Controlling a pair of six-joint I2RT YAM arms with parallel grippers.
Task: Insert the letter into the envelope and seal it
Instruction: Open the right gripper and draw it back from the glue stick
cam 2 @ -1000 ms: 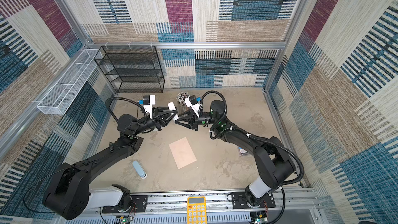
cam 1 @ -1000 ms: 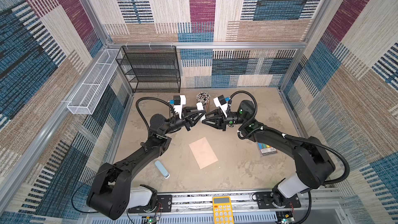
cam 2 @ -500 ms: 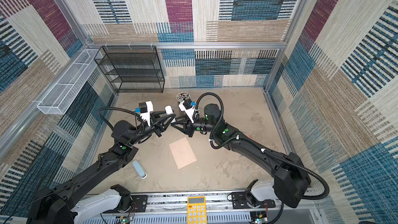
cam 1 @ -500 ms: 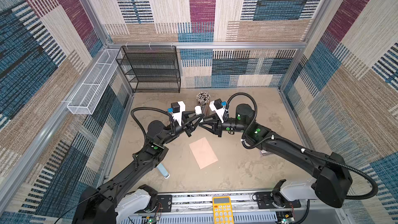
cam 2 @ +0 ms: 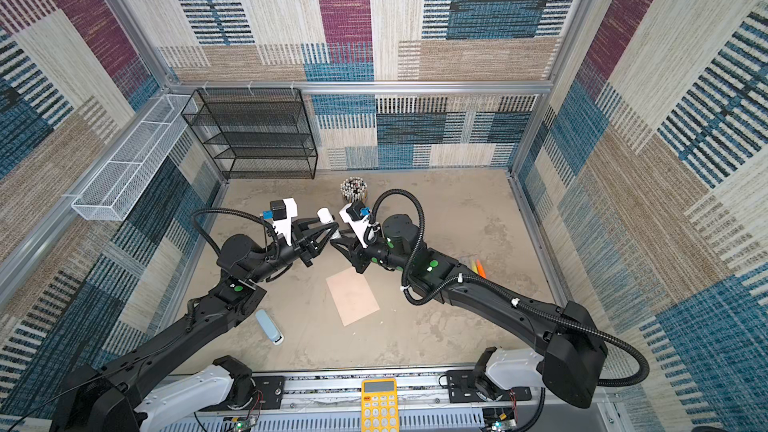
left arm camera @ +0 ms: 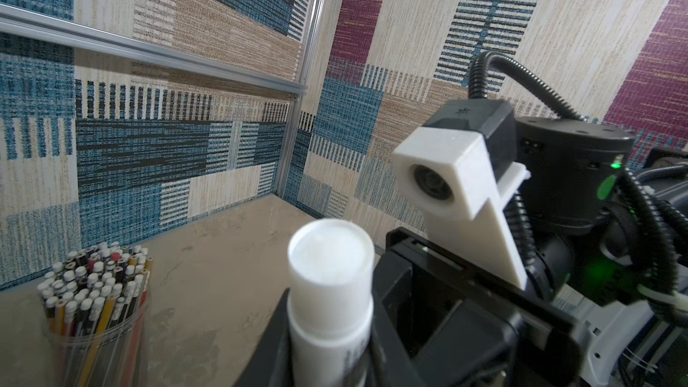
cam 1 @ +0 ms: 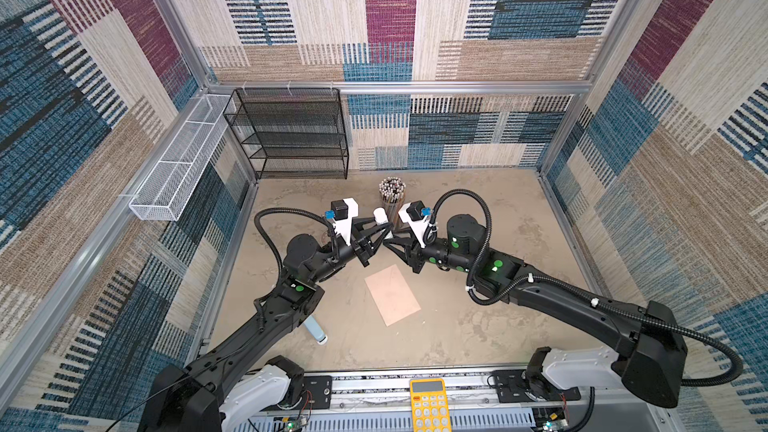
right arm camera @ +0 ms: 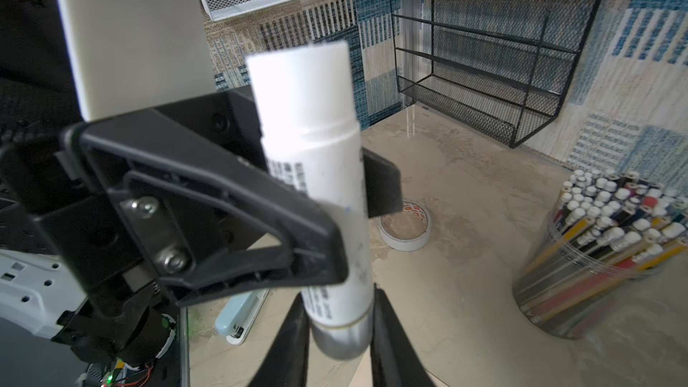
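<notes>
My left pincer [left arm camera: 329,344] pinches the white barrel of a glue stick [right arm camera: 316,150] and my right pincer [right arm camera: 340,333] pinches its grey base, both raised above the surface [cam 1: 478,326]. The envelope [cam 1: 392,295] lies flat beneath them; the letter is not visible. An off-axis pull could, I judge, wrench the stick free and drop it on the envelope.
</notes>
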